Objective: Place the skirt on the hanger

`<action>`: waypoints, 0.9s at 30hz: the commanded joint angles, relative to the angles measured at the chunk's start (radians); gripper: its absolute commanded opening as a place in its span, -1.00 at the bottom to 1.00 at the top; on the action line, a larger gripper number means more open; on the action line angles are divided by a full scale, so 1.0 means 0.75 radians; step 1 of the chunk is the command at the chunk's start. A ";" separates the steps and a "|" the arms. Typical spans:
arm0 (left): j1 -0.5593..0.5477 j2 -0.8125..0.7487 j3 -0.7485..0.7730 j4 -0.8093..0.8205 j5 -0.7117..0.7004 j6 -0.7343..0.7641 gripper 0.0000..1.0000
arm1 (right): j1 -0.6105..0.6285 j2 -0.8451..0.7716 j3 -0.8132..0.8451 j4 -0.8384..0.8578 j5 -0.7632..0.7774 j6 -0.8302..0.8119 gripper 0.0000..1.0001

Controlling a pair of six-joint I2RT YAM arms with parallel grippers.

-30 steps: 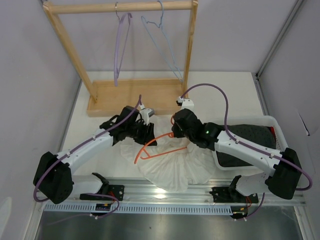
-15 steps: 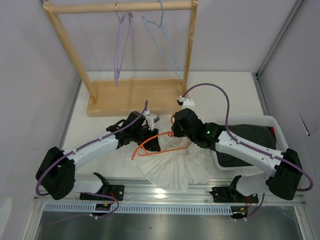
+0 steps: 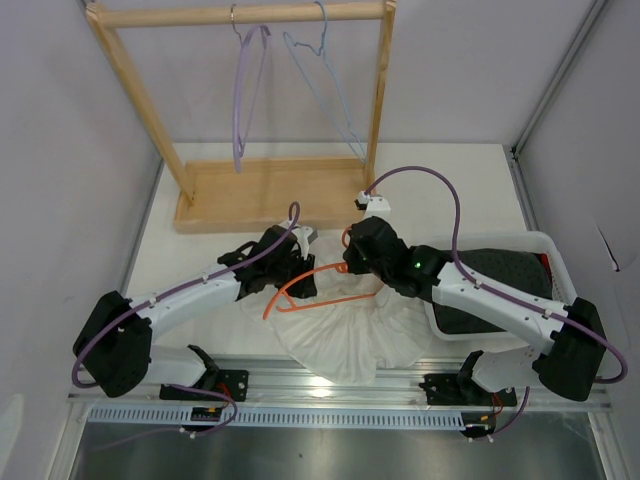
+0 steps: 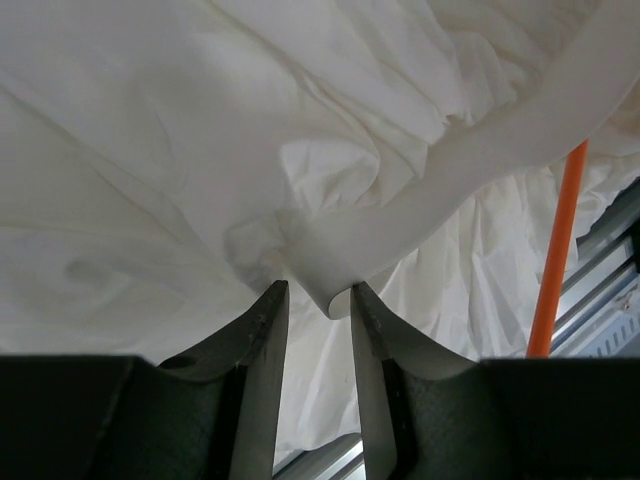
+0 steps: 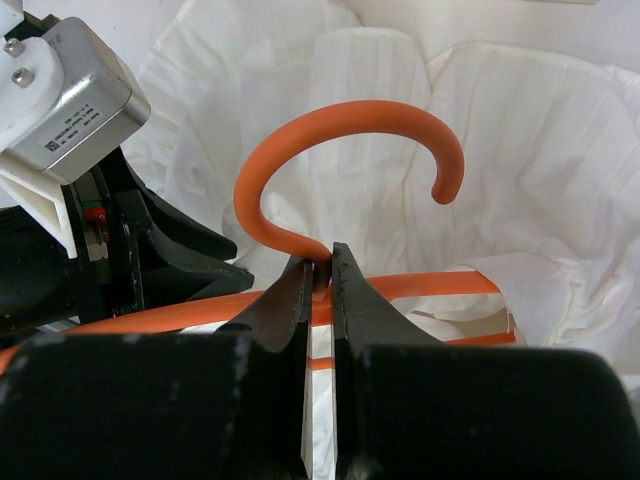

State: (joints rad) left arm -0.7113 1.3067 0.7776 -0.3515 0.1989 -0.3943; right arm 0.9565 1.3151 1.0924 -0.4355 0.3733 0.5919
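In the top view, on the left, the left claw (image 3: 300, 272) is seen reaching in over the table (image 3: 460, 190), right at the upper left edge of the skirt (image 3: 350, 335). From the left wrist, that claw (image 4: 318, 295) is found closing on a folded loop of the skirt's (image 4: 150, 150) white band. The fold is lying between the two parted tips and crumpled fabric is spread out beyond them. At about 3 o'clock from the tips, a straight length of the hanger (image 4: 555, 260) is caught running up and down, just beside the band.

Toward the middle of the top view, the skirt is spread in a fan, its wide hem at 6 o'clock near the rail. The hanger (image 3: 330, 302) is laid over its upper part, between the two claws.

The right claw (image 3: 352, 262) is met at 3 o'clock from the left one, close by. From its wrist, this claw (image 5: 320, 265) is shown closed tight on the hanger's (image 5: 340, 115) neck, just under the hook, which curls up toward 12 o'clock. The orange bars are crossed beneath the fingers, and the skirt (image 5: 520, 150) is lying behind.

At far right, a dark cloth (image 3: 500, 272) is noted in a white bin (image 3: 560, 262).
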 commanded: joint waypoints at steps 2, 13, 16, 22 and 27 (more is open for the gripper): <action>-0.011 0.000 -0.024 0.066 -0.036 -0.033 -0.34 | 0.003 -0.054 -0.008 0.051 0.028 0.011 -1.00; -0.037 0.023 -0.063 0.150 -0.026 -0.084 -0.42 | 0.003 -0.052 -0.019 0.067 0.028 0.011 -1.00; -0.046 0.037 -0.059 0.160 -0.030 -0.094 -0.37 | 0.001 -0.048 -0.019 0.067 0.026 0.011 -1.00; -0.048 0.051 -0.059 0.178 -0.052 -0.108 -0.58 | -0.003 -0.052 -0.033 0.073 0.030 0.009 -1.00; -0.048 0.049 -0.053 0.170 -0.059 -0.104 -1.00 | -0.009 -0.050 -0.039 0.086 0.036 0.000 -1.00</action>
State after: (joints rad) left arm -0.7395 1.3430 0.7330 -0.2546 0.1722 -0.4690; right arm 0.9535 1.3094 1.0634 -0.4183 0.3740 0.5919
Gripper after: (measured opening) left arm 0.020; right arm 0.057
